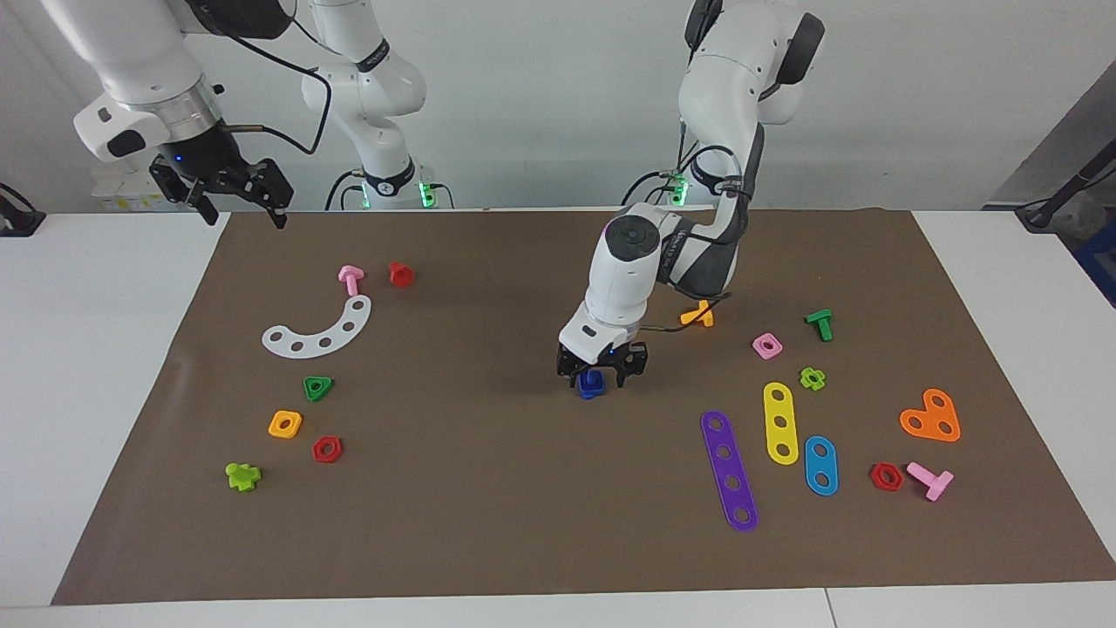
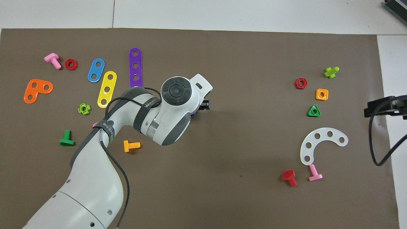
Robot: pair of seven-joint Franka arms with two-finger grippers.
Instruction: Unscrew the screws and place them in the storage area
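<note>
The blue screw (image 1: 591, 384) stands on the brown mat (image 1: 488, 488) near its middle, with a blue nut on it. My left gripper (image 1: 602, 373) is down over it, one finger on each side, and is still wide open, just starting to close. In the overhead view the left arm's wrist hides the gripper, and only a sliver of the blue screw (image 2: 193, 112) shows. My right gripper (image 1: 228, 194) waits, open and empty, raised over the mat's edge at the right arm's end of the table; it also shows in the overhead view (image 2: 384, 106).
Toward the right arm's end lie a white curved strip (image 1: 321, 331), a pink bolt (image 1: 350, 279), a red bolt (image 1: 401, 274) and several nuts. Toward the left arm's end lie purple (image 1: 729, 469), yellow (image 1: 779, 422) and blue (image 1: 820, 465) strips, an orange plate (image 1: 931, 417), bolts and nuts.
</note>
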